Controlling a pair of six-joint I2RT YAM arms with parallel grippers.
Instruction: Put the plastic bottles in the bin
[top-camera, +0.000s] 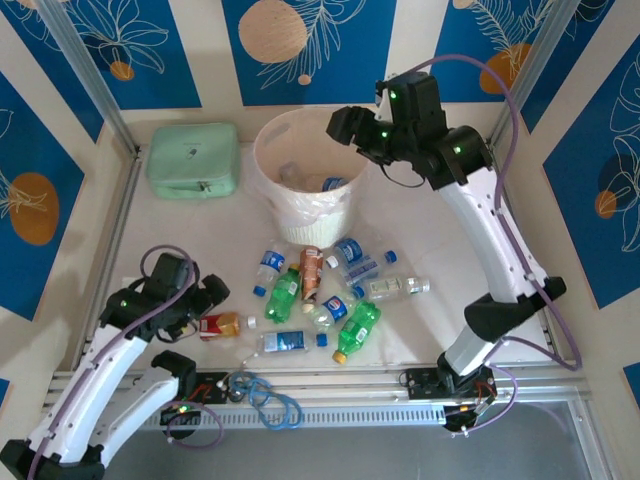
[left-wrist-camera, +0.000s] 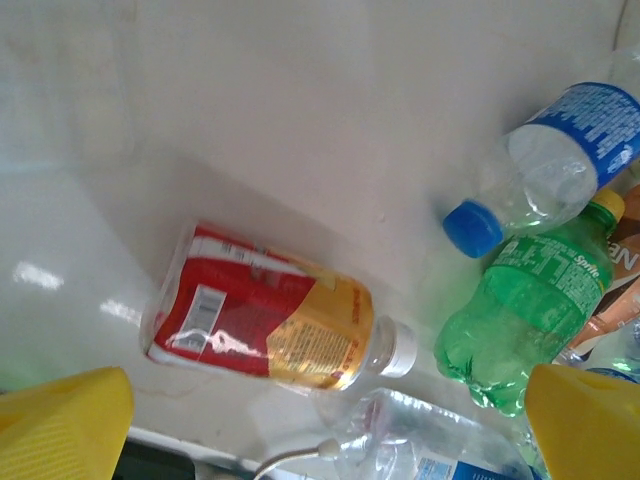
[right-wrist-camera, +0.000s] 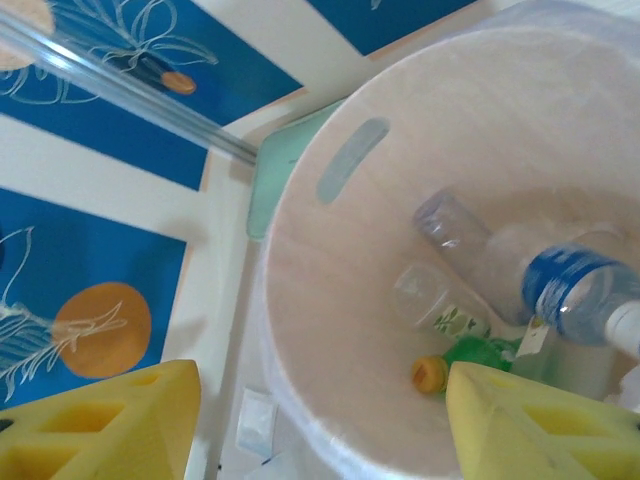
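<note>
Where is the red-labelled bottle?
In the top view, the clear plastic bottle with a red and yellow label lies left of the other bottles, beside the left gripper.

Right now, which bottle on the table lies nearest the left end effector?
The red-and-yellow-labelled bottle with a white cap, lying on its side beside the left end effector; the green bottle and the blue-labelled bottle lie farther off.

White arms (top-camera: 478, 228), purple cables (top-camera: 470, 58), yellow fingers (right-wrist-camera: 545, 425)
</note>
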